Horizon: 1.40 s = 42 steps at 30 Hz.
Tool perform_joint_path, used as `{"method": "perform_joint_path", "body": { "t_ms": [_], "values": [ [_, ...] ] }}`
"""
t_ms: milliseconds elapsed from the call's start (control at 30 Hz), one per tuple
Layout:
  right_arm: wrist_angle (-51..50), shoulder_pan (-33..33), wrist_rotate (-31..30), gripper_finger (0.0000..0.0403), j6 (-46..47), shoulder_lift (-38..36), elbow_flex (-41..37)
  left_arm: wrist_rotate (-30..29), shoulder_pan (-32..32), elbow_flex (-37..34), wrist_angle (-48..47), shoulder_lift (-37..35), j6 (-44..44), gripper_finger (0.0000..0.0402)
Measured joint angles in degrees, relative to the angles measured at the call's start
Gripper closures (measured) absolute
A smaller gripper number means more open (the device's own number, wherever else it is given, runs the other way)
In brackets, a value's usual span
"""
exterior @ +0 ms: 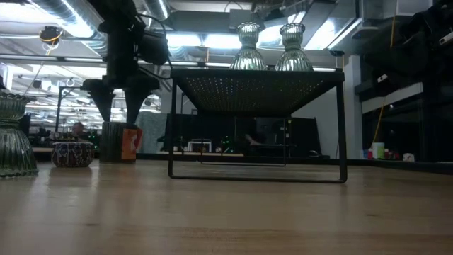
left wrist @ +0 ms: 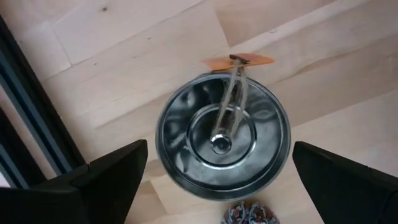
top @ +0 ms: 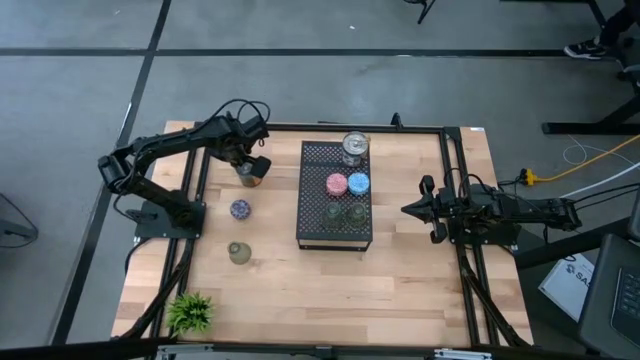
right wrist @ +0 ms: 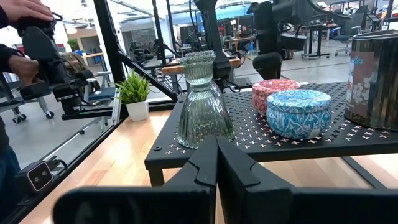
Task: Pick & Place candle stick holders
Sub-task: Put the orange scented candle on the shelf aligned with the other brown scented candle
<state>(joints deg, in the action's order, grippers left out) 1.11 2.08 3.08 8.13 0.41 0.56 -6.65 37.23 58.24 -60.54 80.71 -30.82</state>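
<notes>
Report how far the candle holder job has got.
Done: five holders sit on the black tray, including the pink holder and blue holder.
In hand: the open left gripper hovers over the metal holder.
Left: two more on the table. The right gripper waits, shut.

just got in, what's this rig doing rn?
It is sorting candle stick holders onto the black tray. The left gripper hovers with open fingers straight over a silvery tin holder on the table, not yet gripping it. A small patterned holder and an olive-green holder wait on the wood nearby. The tray already carries pink, blue and glass holders. The right gripper sits shut, idle beside the tray.
</notes>
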Motion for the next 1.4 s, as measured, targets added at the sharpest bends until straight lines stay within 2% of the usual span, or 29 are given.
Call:
{"method": "perform_joint_path", "body": {
  "t_ms": [600, 933, 1400],
  "values": [
    [0.0, 0.0, 0.0, 0.0398, 0.0, 0.0, 0.0, 1.3, 0.4, 1.0, 0.6, 0.1, 0.6, 0.0002],
    [0.0, 0.0, 0.0, 0.0398, 0.0, 0.0, 0.0, 0.6, 0.4, 1.3, 0.5, 3.5, 1.6, 0.0002],
    [0.0, 0.0, 0.0, 0.0397, 0.0, 0.0, 0.0, 3.4, 0.4, 1.0, 2.1, 4.7, 1.6, 0.0002]
  ]
}}
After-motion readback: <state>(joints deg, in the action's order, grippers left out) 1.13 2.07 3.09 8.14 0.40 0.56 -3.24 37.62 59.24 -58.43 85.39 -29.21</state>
